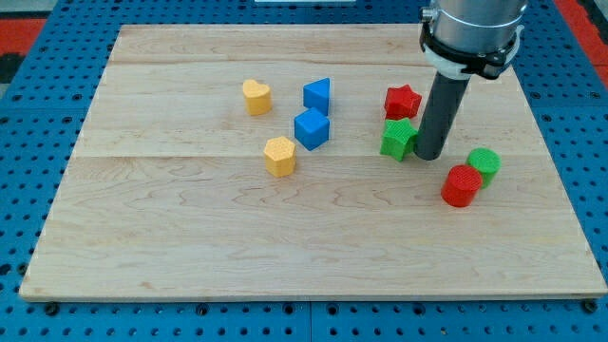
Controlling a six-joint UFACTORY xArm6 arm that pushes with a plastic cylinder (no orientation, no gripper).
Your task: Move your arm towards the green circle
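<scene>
The arm has no grabber at all, just a dark stick, so there is nothing to open or close. The stick's tip [428,157] sits on the wooden board [190,247], right beside the green star [398,139]. It looks like it is touching the star, or almost.

The green circle [484,162] is over to the view's right of the tip, and a bit lower down. It is near but not touching the tip. A red circle [462,185] is snug against it, on its lower left.

Here is what could go wrong, I think. If the tip slides too low on its way, it could bump the red circle and knock both circles away. If it goes too fast, it could shove the green circle toward the board's right edge.

The red star [403,100], two blue blocks [313,127] and two yellow blocks [279,156] are out of the way.
</scene>
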